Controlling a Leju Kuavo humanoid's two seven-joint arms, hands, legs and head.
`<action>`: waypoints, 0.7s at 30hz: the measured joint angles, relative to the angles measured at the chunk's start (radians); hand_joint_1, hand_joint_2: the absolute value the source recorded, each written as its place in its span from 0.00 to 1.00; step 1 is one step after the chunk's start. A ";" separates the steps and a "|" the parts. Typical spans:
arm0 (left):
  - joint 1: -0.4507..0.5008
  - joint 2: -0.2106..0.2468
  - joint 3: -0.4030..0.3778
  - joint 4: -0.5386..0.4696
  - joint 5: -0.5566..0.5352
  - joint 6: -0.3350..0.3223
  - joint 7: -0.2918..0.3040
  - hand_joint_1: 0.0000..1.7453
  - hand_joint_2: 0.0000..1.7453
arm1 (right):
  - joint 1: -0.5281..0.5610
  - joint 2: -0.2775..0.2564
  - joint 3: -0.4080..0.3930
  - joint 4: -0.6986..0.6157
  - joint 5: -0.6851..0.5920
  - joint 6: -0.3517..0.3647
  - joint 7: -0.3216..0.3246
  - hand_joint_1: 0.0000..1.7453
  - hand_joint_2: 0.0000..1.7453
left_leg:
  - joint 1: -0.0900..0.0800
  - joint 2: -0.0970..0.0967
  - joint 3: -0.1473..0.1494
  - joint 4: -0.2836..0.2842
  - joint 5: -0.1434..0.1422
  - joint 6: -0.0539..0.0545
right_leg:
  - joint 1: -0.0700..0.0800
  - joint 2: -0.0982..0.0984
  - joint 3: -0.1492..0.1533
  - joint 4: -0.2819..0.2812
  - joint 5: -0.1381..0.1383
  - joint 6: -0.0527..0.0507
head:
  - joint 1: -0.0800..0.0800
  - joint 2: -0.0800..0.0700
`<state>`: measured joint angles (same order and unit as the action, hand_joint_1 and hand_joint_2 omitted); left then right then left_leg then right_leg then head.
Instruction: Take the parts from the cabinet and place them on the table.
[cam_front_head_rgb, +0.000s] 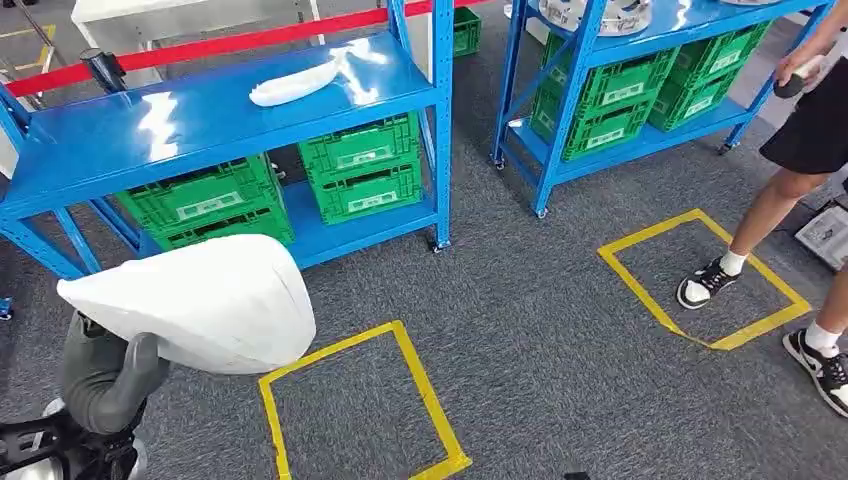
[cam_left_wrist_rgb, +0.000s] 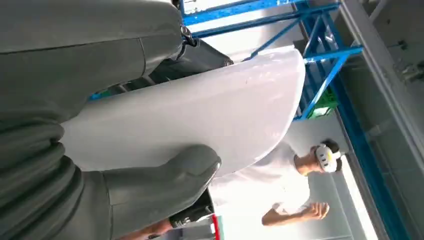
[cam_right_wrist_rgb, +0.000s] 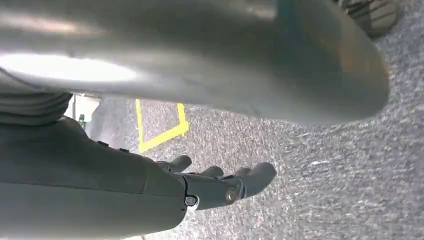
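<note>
My left hand (cam_front_head_rgb: 108, 378) grips a large curved white part (cam_front_head_rgb: 200, 300) at the lower left of the head view, above the grey carpet. In the left wrist view the thick grey thumb (cam_left_wrist_rgb: 165, 180) presses on the white part (cam_left_wrist_rgb: 200, 110) from one side. A second, smaller white part (cam_front_head_rgb: 293, 84) lies on the top shelf of the blue cabinet (cam_front_head_rgb: 120, 150). My right hand (cam_right_wrist_rgb: 220, 182) hangs over the carpet with its fingers apart and nothing in it.
Green crates (cam_front_head_rgb: 360, 165) fill the cabinet's lower shelf. A second blue rack (cam_front_head_rgb: 640, 140) with green crates stands at the right. Yellow tape squares (cam_front_head_rgb: 355, 400) mark the carpet. A person (cam_front_head_rgb: 800, 160) stands at the right edge; another person (cam_left_wrist_rgb: 300, 170) appears in the left wrist view.
</note>
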<state>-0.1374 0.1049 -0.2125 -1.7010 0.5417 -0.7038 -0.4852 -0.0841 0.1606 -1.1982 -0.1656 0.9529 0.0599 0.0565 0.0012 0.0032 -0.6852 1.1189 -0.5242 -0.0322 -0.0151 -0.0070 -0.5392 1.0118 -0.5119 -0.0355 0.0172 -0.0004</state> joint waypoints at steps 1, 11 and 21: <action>0.002 0.000 0.003 0.000 0.000 -0.005 -0.002 1.00 1.00 | 0.001 0.000 0.000 0.000 0.000 0.003 -0.005 0.00 0.00 | 0.003 0.000 -0.012 0.073 -0.059 -0.005 | 0.000 0.000 -0.015 0.000 0.012 0.001 | 0.000 0.000; 0.013 -0.002 0.008 0.000 -0.012 -0.014 -0.005 1.00 1.00 | -0.002 0.001 -0.007 0.000 -0.010 0.009 -0.008 0.00 0.00 | -0.007 -0.004 0.228 -0.135 -0.037 0.019 | 0.002 -0.004 -0.109 0.003 0.118 0.036 | 0.001 0.000; 0.011 -0.017 0.009 0.001 -0.006 -0.015 0.008 1.00 1.00 | 0.000 0.002 -0.016 0.000 -0.021 -0.003 0.002 0.00 0.00 | -0.008 0.006 0.091 -0.106 0.067 0.058 | 0.001 0.002 -0.114 0.263 -0.014 0.056 | 0.005 0.000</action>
<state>-0.1266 0.0881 -0.2037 -1.6999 0.5356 -0.7191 -0.4776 -0.0842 0.1625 -1.2139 -0.1652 0.9319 0.0568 0.0584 -0.0066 0.0096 -0.5947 1.0128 -0.4577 0.0258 -0.0138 -0.0049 -0.6533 1.2751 -0.5259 0.0206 0.0225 -0.0004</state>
